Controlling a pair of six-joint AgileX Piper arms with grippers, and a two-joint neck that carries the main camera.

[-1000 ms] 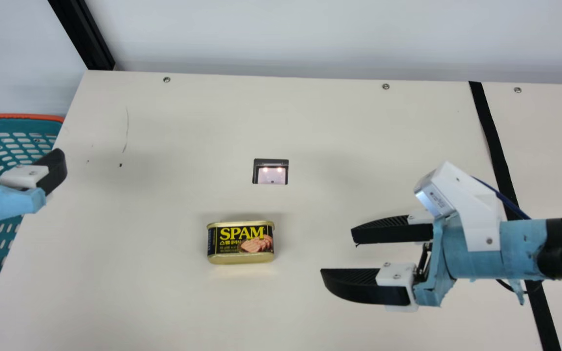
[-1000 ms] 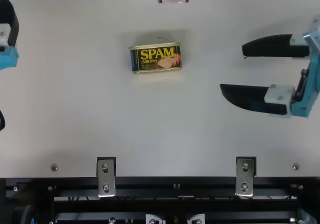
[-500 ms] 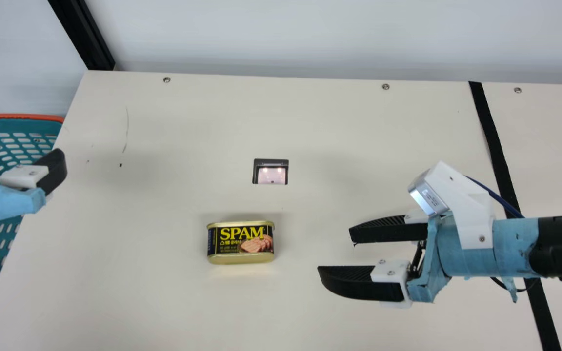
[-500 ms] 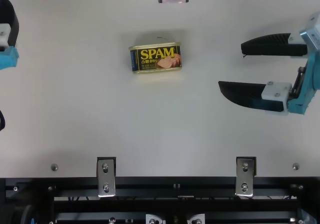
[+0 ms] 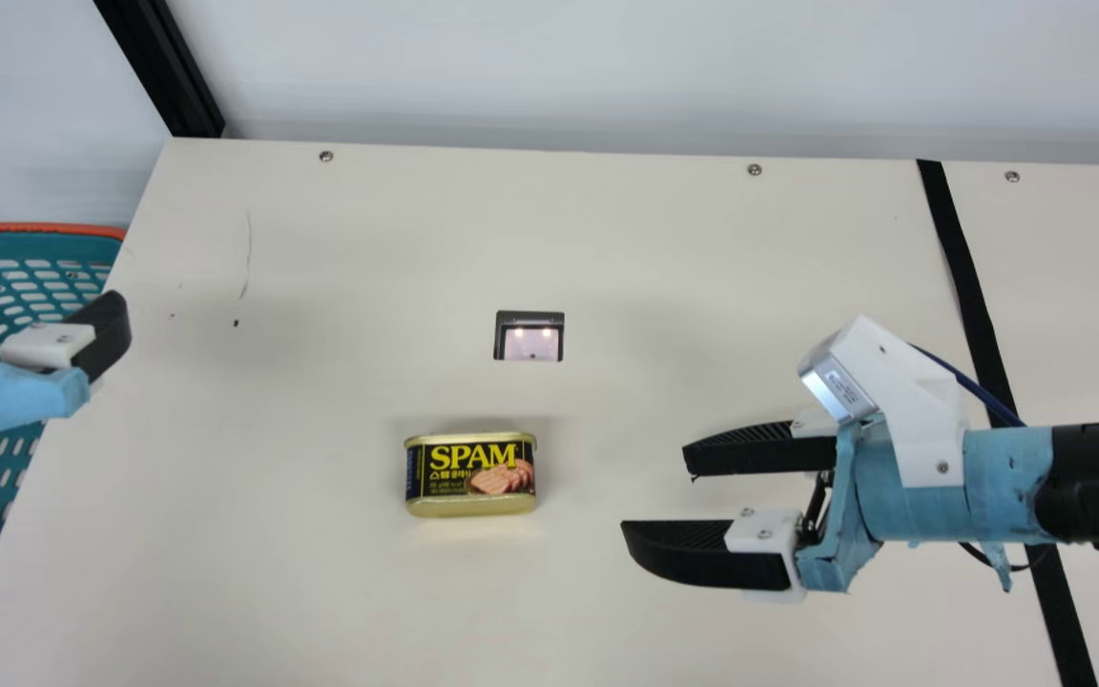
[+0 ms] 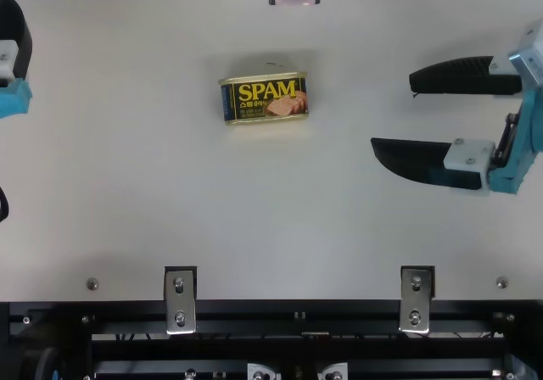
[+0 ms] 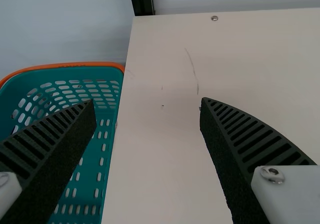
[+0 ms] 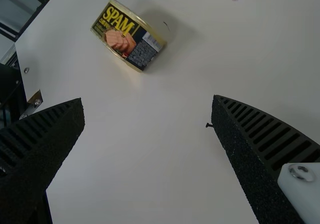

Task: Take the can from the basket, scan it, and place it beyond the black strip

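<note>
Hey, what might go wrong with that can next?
In the main view, the open right gripper has its upper finger roughly in line with the can, so a straight approach might bump it. The can sits off the scanner window, so carrying it past the black strip could miss the scan.

The light is soft; two bright spots glow in the black-framed rectangular pinkish window [image 5: 531,344], and the gold-and-black metal can [image 5: 470,474] makes a shadow (quite faint one).
</note>
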